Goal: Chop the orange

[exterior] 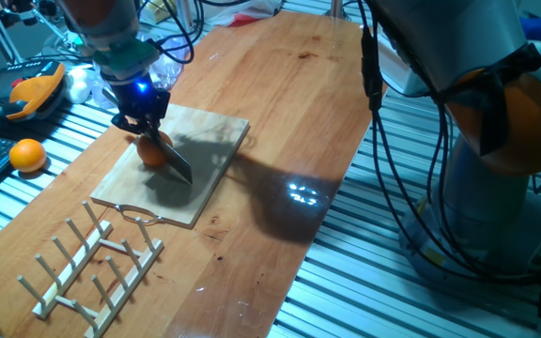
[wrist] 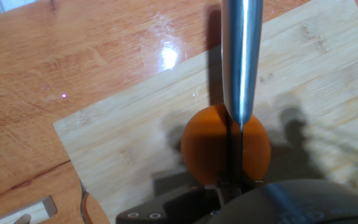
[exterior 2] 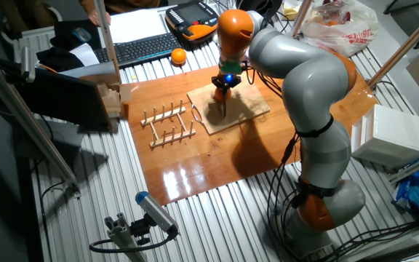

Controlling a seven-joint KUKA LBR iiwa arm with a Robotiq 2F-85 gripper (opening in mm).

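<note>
The orange (wrist: 204,152) rests on a pale wooden cutting board (wrist: 129,143), near its left end (exterior: 219,141). My gripper (exterior: 142,122) hangs right above the fruit and is shut on the blade of a knife (exterior: 177,161). In the hand view the steel blade (wrist: 241,56) runs straight across the middle of the orange, and a dark line marks where its edge meets the skin. The other fixed view shows the gripper (exterior 2: 225,81) and the knife (exterior 2: 222,106) over the board (exterior 2: 242,110). The orange (exterior: 151,153) is partly hidden by the blade and the fingers.
A second whole orange (exterior: 28,155) lies off the wooden tabletop at the left, beside an orange-and-black handheld device (exterior: 36,92) and a keyboard (exterior 2: 140,47). A wooden dish rack (exterior: 92,268) stands near the board's front corner. Cables hang by the arm's base (exterior: 496,188).
</note>
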